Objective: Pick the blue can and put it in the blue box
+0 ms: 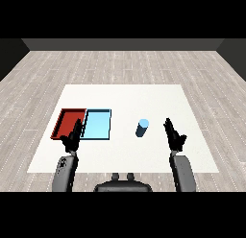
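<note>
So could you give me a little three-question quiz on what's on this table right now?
1. True or false: the blue can already lies in the light blue tray.
2. Which hand is nearer the can: A the left hand, B the right hand?
3. What lies directly left of the light blue tray?

Key: 1 false, it stands on the table, right of the tray. 2 B. 3 The red tray.

A red tray lies flat on the white surface, near its left edge and about midway between the far and near edges. Around the surface spreads a pale wood-plank floor, ending at a dark wall beyond.
</note>
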